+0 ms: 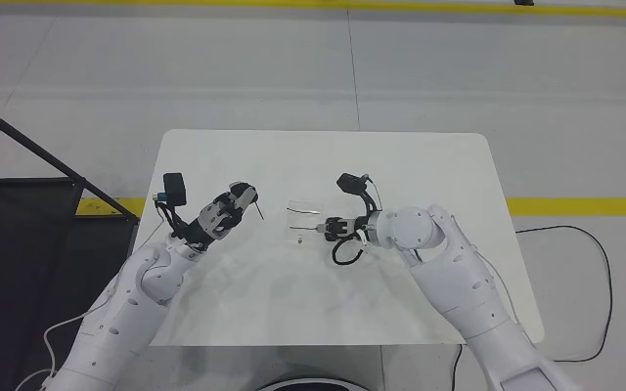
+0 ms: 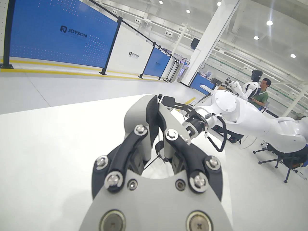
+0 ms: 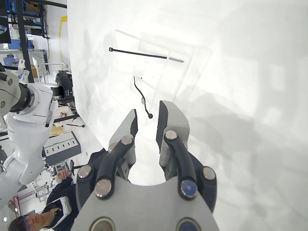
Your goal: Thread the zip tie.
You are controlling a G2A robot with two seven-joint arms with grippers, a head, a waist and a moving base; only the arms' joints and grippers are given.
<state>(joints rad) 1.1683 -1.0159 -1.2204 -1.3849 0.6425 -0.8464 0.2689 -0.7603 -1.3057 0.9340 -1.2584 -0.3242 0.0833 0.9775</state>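
White table (image 2: 60, 145), zip tie (image 2: 151, 162) clamped between left end effector (image 2: 157, 105) fingers

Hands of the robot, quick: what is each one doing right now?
Left hand: closed on a zip tie.
Right hand: open, holding nothing.

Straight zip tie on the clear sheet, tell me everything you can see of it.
The straight zip tie is thin black plastic, with a small square head at one end and a tail whose tip looks pale grey. It lies flat and unthreaded across the clear sheet on the table. Nothing touches it but the sheet: the right hand hangs open short of it, and a second, curved tie lies between the two, apart from it.
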